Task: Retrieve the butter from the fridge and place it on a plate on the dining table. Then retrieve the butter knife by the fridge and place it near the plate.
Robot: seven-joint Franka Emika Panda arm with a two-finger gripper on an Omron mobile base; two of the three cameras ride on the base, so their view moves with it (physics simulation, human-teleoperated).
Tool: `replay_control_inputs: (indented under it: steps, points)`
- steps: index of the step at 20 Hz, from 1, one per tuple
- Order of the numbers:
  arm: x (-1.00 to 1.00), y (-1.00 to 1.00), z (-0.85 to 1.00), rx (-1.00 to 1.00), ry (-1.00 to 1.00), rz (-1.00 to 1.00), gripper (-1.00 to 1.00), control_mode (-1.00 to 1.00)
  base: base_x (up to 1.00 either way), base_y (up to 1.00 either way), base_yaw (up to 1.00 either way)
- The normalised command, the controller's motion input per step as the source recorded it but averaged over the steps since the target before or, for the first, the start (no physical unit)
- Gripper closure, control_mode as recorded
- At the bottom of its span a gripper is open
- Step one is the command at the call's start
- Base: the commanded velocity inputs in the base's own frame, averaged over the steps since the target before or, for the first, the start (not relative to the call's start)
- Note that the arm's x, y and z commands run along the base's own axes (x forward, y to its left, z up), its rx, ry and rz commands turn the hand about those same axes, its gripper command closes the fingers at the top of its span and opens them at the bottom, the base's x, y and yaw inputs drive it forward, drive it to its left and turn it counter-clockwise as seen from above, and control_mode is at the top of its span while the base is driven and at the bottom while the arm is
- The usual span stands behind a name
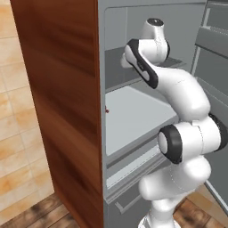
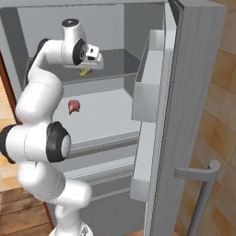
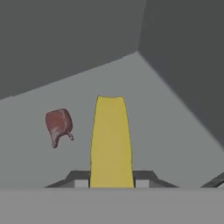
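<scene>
**me:** Left base cam first. The fridge (image 1: 67,89) is open and I've got the arm reaching deep onto the upper shelf (image 1: 116,67). The hand is tucked behind the wrist there, so no read on the grip from that side.

**kev:** And the right cam?

**me:** Better. The gripper (image 2: 88,69) is low over that shelf with a sliver of yellow, the butter (image 2: 84,72), poking out right under it. The door (image 2: 193,115) is swung wide, so the arm has room. There's a red chunk of meat (image 2: 73,106) one shelf down, well apart, nothing to snag.

**kev:** Hand cam?

**me:** The butter (image 3: 111,142) runs straight away from the camera, dead centre between the fingertips (image 3: 80,183), jaws pinching it on both long sides. Gripping across the narrow width makes sense for a stick. I can't tell if it's off the shelf. I'd guess lifting it out comes next.
</scene>
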Motion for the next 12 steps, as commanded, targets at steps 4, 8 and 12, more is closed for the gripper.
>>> replay_control_inputs:
  steps: [4, 8, 12]
  points:
    - [-1.00, -0.11, 0.00, 0.00, -0.10, -0.08, 1.00, -1.00, 0.00, 0.00, 0.00]
    - [-1.00, -0.29, 0.11, 0.00, -0.04, -0.08, 1.00, -1.00, 0.00, 0.00, 0.00]
    - [-1.00, -0.34, 0.01, 0.00, 0.00, -0.05, 1.00, -1.00, 0.00, 0.00, 0.00]
